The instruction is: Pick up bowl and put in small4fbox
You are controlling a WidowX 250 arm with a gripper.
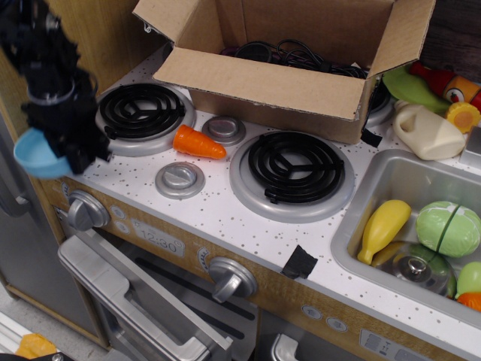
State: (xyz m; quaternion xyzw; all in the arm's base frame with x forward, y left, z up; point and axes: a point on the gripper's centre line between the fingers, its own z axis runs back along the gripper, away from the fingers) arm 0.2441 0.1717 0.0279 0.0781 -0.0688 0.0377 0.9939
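The light-blue bowl is at the far left edge of the stove top, tilted, with part of it out past the counter's edge. My black gripper is blurred and comes down on the bowl's right rim, where it seems shut on it; the fingertips are hard to make out. The small4fbox is a large brown cardboard box with its flaps open. It stands at the back middle of the counter, well to the right of the gripper, and holds black cables.
An orange toy carrot lies between the left burner and the middle burner. The steel sink at right holds toy foods. A white jug and other toys stand behind it.
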